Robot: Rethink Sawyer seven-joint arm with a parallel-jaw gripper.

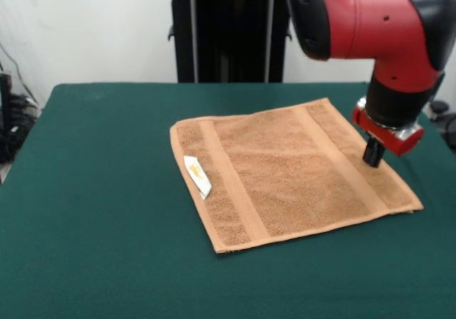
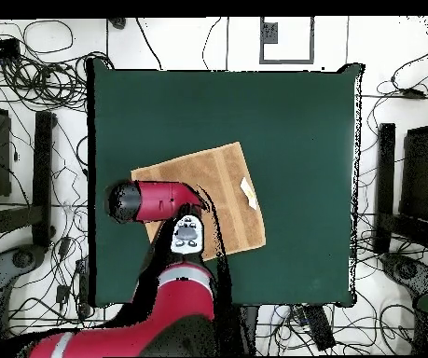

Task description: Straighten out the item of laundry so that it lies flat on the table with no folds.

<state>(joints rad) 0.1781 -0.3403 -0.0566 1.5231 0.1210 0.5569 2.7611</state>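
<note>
The item of laundry [image 1: 285,173] is an orange-tan terry towel lying spread out and flat on the dark green table [image 1: 107,191], turned slightly askew. Woven bands run near two of its edges, and a small white tag [image 1: 198,175] lies on it near the left band. My gripper [image 1: 372,159] points straight down at the towel's right band, its black tip at the cloth and shut, with no cloth lifted. In the overhead view the towel [image 2: 222,177] and its tag [image 2: 249,191] show on the table [image 2: 301,103]. There the red arm [image 2: 157,200] covers the towel's lower left part and hides the gripper.
The arm's black pedestal [image 1: 228,34] stands behind the table's far edge. Cables [image 2: 40,84] and dark stands [image 2: 413,177] lie on the floor around the table. Green cloth shows on all sides of the towel.
</note>
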